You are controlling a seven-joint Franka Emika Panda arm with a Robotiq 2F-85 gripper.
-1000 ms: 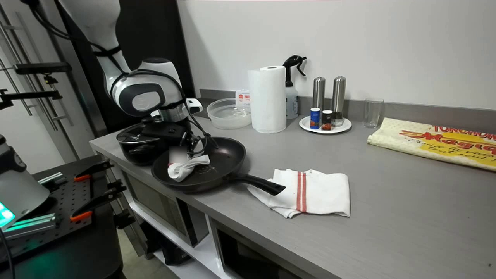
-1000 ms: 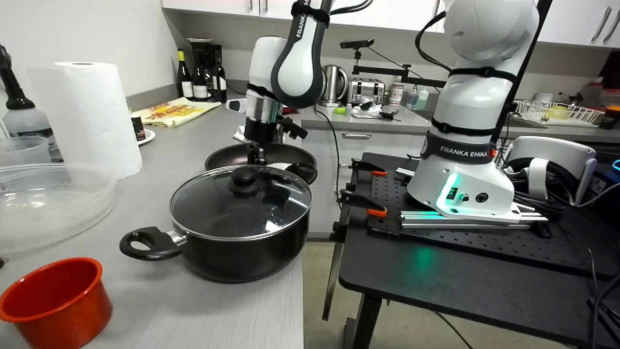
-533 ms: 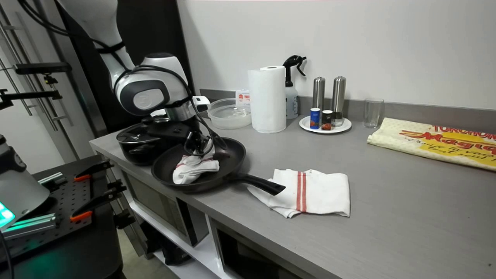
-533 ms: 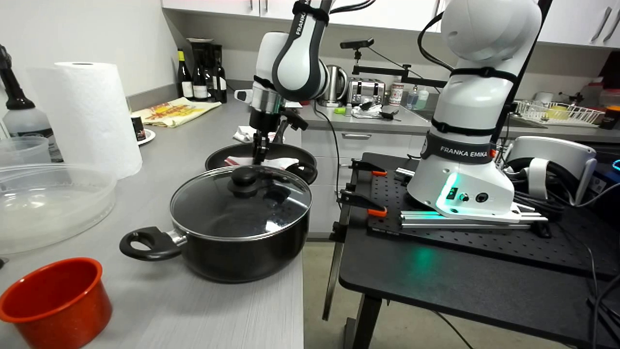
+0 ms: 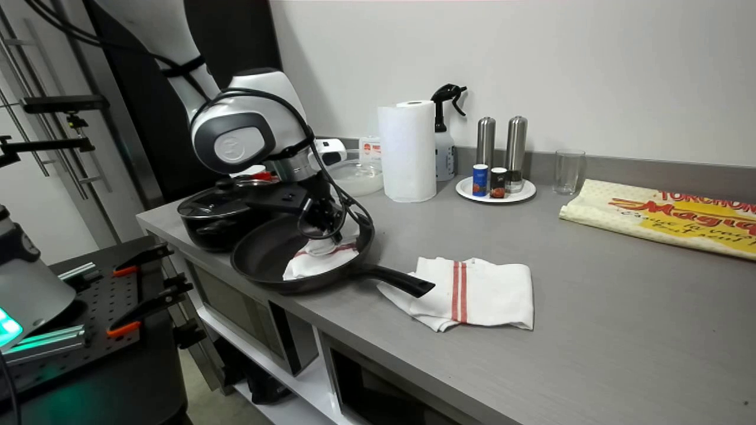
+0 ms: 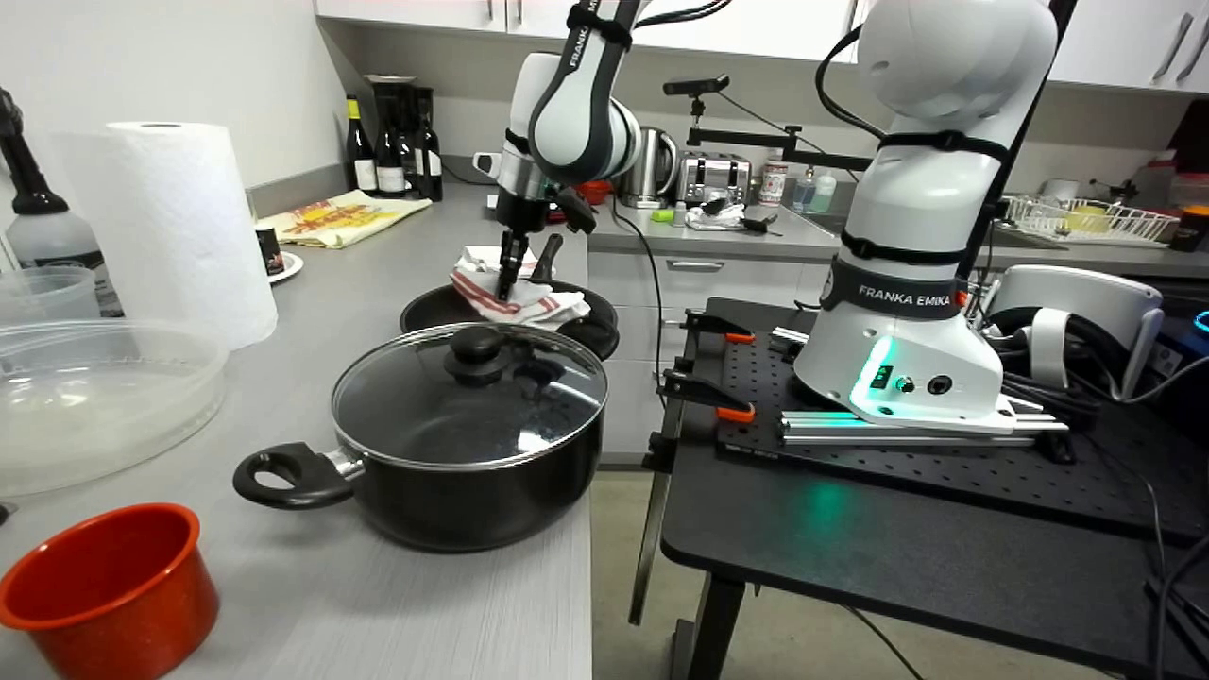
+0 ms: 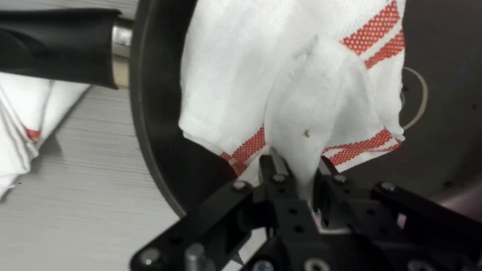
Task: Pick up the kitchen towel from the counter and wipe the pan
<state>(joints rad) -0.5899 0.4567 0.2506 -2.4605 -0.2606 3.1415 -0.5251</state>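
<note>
The end effector (image 7: 300,165) reaches down into the pan (image 5: 263,254), pinched narrow on a bunched fold of the towel (image 7: 301,86). The towel, white with red stripes, spreads inside the pan on the handle (image 5: 398,280) side, and I can make out a pale curved mark (image 7: 425,94) on the pan's base beside it. Another white cloth (image 5: 490,295), folded and red-striped too, lies on the grey desk (image 5: 620,307), partly under the pan's handle. Just beside the pan, opposite the handle, stands a black pot (image 6: 453,510) with its glass lid (image 6: 406,416) on; whether pot and pan touch I can't tell from here. Between the pan and the wall (image 5: 531,59) stands a paper roll (image 5: 407,153), then a clear tub (image 5: 357,188) and a spray bottle (image 5: 445,154) a little farther from the pan. On the pot's side, well apart from the pan, there's a red cup (image 6: 142,614). Out on the pan's handle side, toward the wall, I see a plate (image 5: 464,189) with two steel mills (image 5: 516,144) and two small canisters (image 5: 480,180), then a glass (image 5: 568,174), and farthest from the pan a yellow printed cloth (image 5: 655,218).
</note>
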